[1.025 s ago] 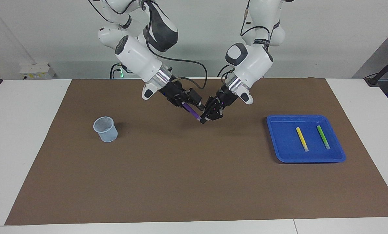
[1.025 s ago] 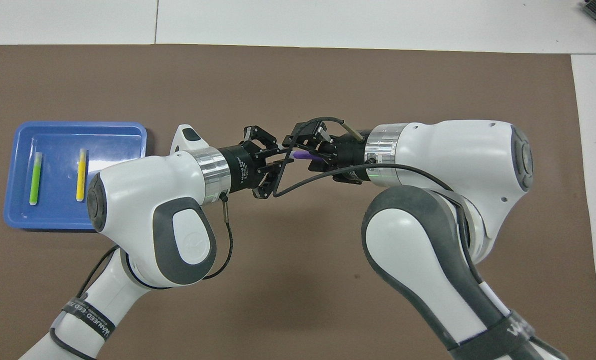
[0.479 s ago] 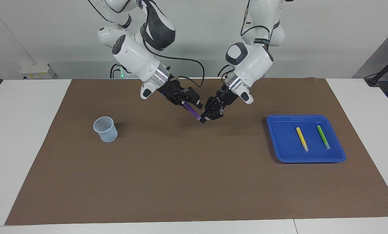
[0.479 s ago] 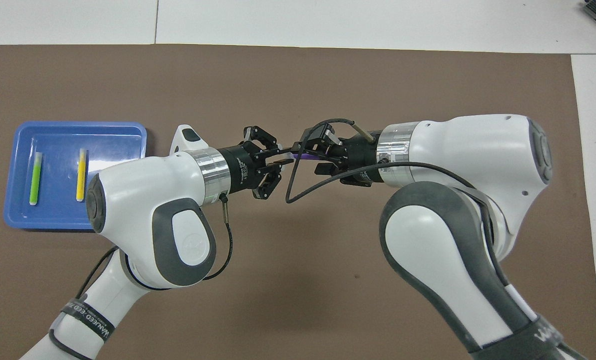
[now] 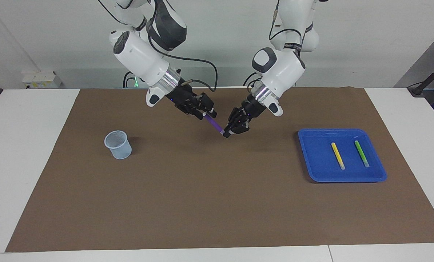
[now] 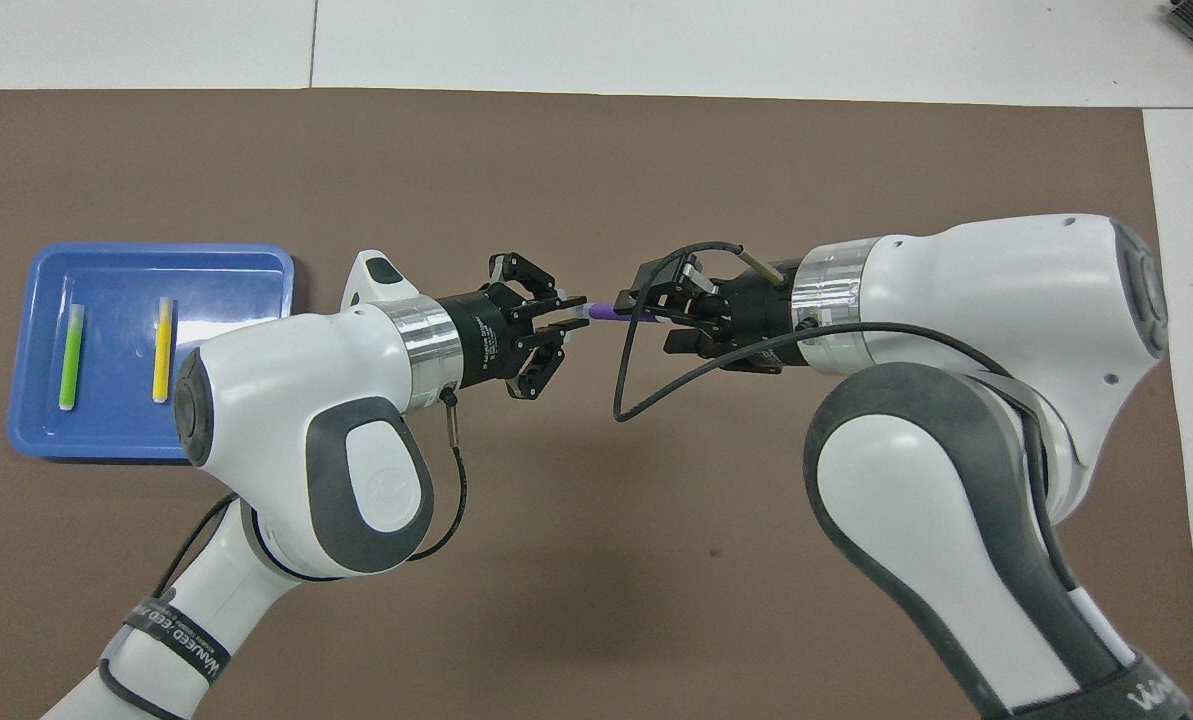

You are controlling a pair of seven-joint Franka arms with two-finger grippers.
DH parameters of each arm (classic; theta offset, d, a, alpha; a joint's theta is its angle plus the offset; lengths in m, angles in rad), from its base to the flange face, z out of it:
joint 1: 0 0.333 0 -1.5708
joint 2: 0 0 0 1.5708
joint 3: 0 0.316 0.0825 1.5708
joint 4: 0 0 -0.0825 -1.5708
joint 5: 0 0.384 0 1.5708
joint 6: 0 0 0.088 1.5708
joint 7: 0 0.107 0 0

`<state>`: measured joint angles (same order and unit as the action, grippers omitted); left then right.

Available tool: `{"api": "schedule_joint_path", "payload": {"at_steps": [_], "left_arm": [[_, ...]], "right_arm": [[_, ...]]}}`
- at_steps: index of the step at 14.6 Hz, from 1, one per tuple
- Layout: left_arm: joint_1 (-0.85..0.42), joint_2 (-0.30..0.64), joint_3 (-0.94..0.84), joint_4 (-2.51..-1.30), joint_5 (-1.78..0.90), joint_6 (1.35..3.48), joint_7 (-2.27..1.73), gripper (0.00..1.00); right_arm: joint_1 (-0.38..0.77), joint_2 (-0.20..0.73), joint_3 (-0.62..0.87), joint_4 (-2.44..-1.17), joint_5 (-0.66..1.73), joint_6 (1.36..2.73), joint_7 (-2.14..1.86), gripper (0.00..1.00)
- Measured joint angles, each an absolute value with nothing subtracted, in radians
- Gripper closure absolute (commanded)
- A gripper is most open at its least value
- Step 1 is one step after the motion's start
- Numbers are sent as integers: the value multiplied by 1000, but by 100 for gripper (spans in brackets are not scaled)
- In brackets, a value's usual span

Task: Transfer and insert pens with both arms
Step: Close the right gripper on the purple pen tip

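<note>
Facing view: both arms reach down over the middle of the brown mat (image 5: 217,189) on the table (image 5: 24,145), hands raised off it. The left hand (image 5: 228,134) is clamped on the whitish tip end of the purple pen (image 5: 214,124), fingertips together around it. The pen slopes up from there toward the right hand (image 5: 204,112), which has the other end between its fingers; how tight that grip is I cannot tell. So the pen bridges the two hands in the air over the mat centre. The pale blue mesh cup (image 5: 118,144) stands upright on the mat toward the right arm's end, well apart from the hands. The blue tray (image 5: 313,171) sits on the mat toward the left arm's end. In it lie the yellow pen (image 5: 338,155) and the green pen (image 5: 361,154), side by side, not touching, the green one nearer that end.

Overhead view: the left hand (image 6: 574,314) comes in from the tray end and pinches the pen tip. The purple pen (image 6: 611,310) shows as a short stretch between the two hands. The right hand (image 6: 646,308) covers its other end, finger gap not readable. The tray (image 6: 26,430) holds the green pen (image 6: 72,357) and the yellow pen (image 6: 162,349), lying parallel. The cup is hidden under the right arm.
</note>
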<state>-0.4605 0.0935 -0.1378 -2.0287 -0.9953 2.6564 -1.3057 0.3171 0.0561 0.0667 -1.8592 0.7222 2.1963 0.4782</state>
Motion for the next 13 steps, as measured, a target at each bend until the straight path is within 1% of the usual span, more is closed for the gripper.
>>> {"api": "schedule_joint_path", "payload": {"at_steps": [1, 2, 4, 12, 13], "left_arm": [[-461, 93, -138, -2029, -995, 2656, -1306, 100], [-461, 93, -138, -2029, -995, 2656, -1306, 100], [-461, 93, -138, -2029, -995, 2656, -1306, 100], [-462, 91, -137, -2029, -995, 2657, -1306, 100], [-462, 91, -137, -2029, -995, 2657, -1306, 100]], "right_arm": [[317, 56, 67, -1859, 722, 2196, 478, 43], [317, 56, 68, -1859, 722, 2196, 478, 48], [317, 56, 68, -1860, 722, 2196, 477, 57], [315, 56, 66, -1860, 722, 2200, 477, 57], [315, 56, 66, -1860, 722, 2201, 477, 59]]}}
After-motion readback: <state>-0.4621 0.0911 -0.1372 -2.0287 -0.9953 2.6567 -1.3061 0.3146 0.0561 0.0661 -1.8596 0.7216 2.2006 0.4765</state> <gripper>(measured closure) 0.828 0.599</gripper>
